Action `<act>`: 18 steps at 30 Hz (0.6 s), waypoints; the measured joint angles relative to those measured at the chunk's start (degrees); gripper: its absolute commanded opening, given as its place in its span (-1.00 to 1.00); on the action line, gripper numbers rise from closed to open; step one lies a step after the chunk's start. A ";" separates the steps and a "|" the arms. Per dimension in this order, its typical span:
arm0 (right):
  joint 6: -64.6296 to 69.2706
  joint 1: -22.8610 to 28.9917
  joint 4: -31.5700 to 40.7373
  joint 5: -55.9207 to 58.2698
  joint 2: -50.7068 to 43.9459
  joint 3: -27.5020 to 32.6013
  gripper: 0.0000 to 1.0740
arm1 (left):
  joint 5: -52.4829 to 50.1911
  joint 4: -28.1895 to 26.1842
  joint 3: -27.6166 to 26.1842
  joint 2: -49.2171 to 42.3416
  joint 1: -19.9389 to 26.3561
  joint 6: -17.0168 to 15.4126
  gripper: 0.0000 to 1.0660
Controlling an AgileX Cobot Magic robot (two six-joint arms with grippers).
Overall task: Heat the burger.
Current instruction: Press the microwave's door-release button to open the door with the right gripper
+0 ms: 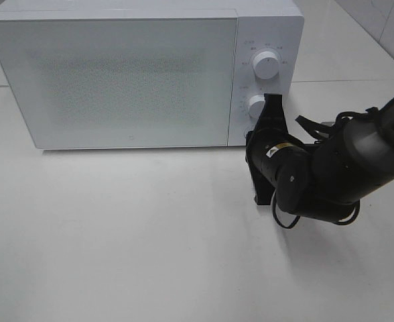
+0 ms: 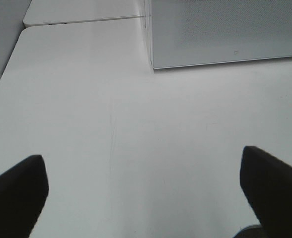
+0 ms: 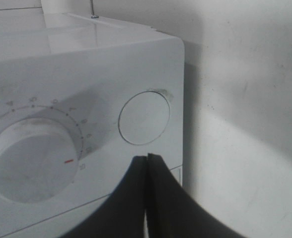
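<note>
The burger is out of view in every frame. A white microwave (image 1: 116, 74) stands at the back of the table with its door closed. My right gripper (image 1: 272, 100) is shut with nothing in it, its tips close in front of the control panel beside the lower knob (image 1: 256, 106). In the right wrist view the shut gripper (image 3: 147, 158) sits just by a flat round button (image 3: 144, 118), with the dial (image 3: 34, 166) to one side. My left gripper (image 2: 142, 156) hangs open over bare table, nothing between its fingers (image 2: 17, 191).
The upper knob (image 1: 267, 64) sits above the lower one. The white table (image 1: 116, 235) stretches in front of the microwave. The microwave's front corner (image 2: 153, 59) shows in the left wrist view. A seam (image 2: 81, 21) separates a second tabletop behind.
</note>
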 measured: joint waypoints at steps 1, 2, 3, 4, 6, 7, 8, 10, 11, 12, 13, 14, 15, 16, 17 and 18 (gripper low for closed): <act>0.00 -0.06 -0.11 0.17 0.74 -0.69 -1.00 | 0.00 0.00 0.00 0.00 0.00 0.00 0.83; 0.00 -0.06 -0.17 0.29 1.38 -1.32 -1.00 | 0.00 0.00 0.00 0.00 0.00 0.00 0.83; 0.00 -0.06 -0.17 0.29 1.38 -1.32 -1.00 | 0.00 0.00 0.00 0.00 0.00 0.00 0.83; 0.00 -0.06 -0.17 0.40 1.66 -1.60 -1.00 | 0.00 0.00 0.00 0.00 0.00 0.00 0.83; 0.00 -0.29 -0.29 0.69 2.01 -2.12 -1.00 | 0.00 0.00 0.00 0.00 0.00 0.00 0.83; 0.00 -0.63 -0.57 1.03 2.12 -2.35 -1.00 | 0.00 0.00 0.00 0.00 0.00 0.00 0.83; 0.00 -1.26 -0.63 1.20 2.23 -2.58 -1.00 | 0.00 0.00 0.00 0.00 0.00 0.00 0.83; 0.00 -1.60 -0.80 1.20 2.35 -2.58 -1.00 | 0.00 0.00 0.00 0.00 0.00 0.00 0.83; -0.11 -2.52 -1.15 1.20 2.58 -2.64 -1.00 | 0.00 0.00 0.00 0.00 0.00 0.00 0.83; -0.11 -2.52 -1.15 1.20 2.58 -2.64 -1.00 | 0.00 0.00 0.00 0.00 0.00 0.00 0.83; -0.17 -2.75 -1.15 1.20 2.69 -2.64 -1.00 | 0.00 0.00 0.00 0.00 0.00 0.00 0.83; -0.34 -3.15 -1.26 1.20 2.69 -2.64 -1.00 | 0.00 0.00 0.00 0.00 0.00 0.00 0.83; -0.34 -3.15 -1.26 1.20 2.69 -2.64 -1.00 | 0.00 0.00 0.00 0.00 0.00 0.00 0.83; -0.34 -3.32 -1.49 1.20 2.69 -2.69 -1.00 | 0.00 0.00 0.00 0.00 0.00 0.00 0.83; -0.40 -3.44 -1.66 1.20 2.75 -2.98 -1.00 | 0.00 0.00 0.00 0.00 0.00 0.00 0.83; -0.40 -3.44 -1.66 1.20 2.75 -2.98 -1.00 | 0.00 0.00 0.00 0.00 0.00 0.00 0.83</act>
